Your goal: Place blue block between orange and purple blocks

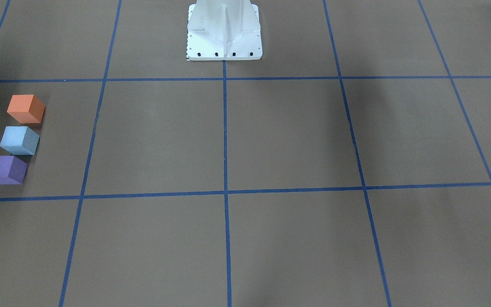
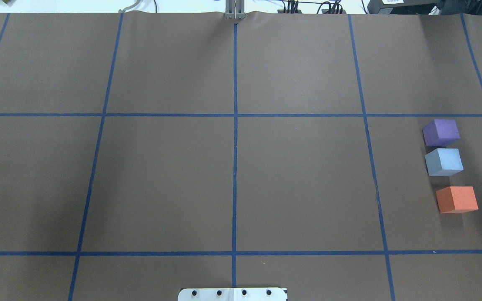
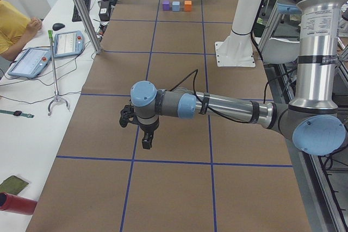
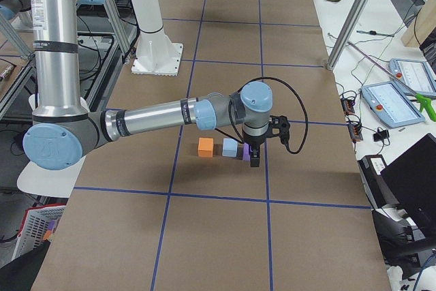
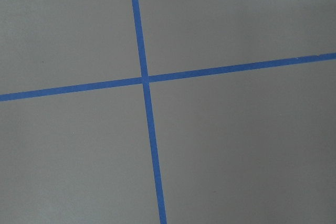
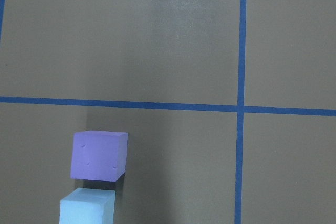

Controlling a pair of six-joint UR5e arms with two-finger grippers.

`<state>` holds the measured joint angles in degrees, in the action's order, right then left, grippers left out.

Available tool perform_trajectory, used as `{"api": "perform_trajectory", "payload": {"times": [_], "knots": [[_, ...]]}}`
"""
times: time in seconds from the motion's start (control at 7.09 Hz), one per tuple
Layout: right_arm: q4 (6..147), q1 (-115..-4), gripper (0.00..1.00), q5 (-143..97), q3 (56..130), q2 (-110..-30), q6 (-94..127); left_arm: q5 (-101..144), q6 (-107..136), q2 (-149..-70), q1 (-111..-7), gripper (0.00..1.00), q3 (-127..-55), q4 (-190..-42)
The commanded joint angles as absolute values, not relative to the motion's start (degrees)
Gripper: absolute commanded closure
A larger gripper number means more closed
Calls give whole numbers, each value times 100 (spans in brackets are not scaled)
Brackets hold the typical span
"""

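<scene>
Brown table (image 2: 165, 179), blue tape grid (image 2: 235, 167), desk (image 3: 32, 134), left fingers (image 3: 146, 143), right fingers (image 4: 254, 160), state unclear

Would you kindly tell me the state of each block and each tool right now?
blue block: flat on table, in line between the other two, ungripped.
orange block: flat on table, ungripped.
purple block: flat on table, ungripped.
left tool: above bare table, far from blocks; open or shut unclear.
right tool: near purple block; open or shut unclear.
</scene>
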<state>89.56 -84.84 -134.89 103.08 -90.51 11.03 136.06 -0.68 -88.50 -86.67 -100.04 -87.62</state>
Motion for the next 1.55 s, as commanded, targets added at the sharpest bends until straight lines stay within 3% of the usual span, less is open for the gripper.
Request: {"api": "perform_trajectory", "payload": {"times": [0.0,1.41], "knots": [[8956,-8473,0,-13465,10301,-9044,1081,13614,-62,-8851,-8666,0,-10019,-8763],[8973,-8473,0,-13175,10310,-8991,1037,13553,173,-8850,-8763,0,-9984,-8736]]}}
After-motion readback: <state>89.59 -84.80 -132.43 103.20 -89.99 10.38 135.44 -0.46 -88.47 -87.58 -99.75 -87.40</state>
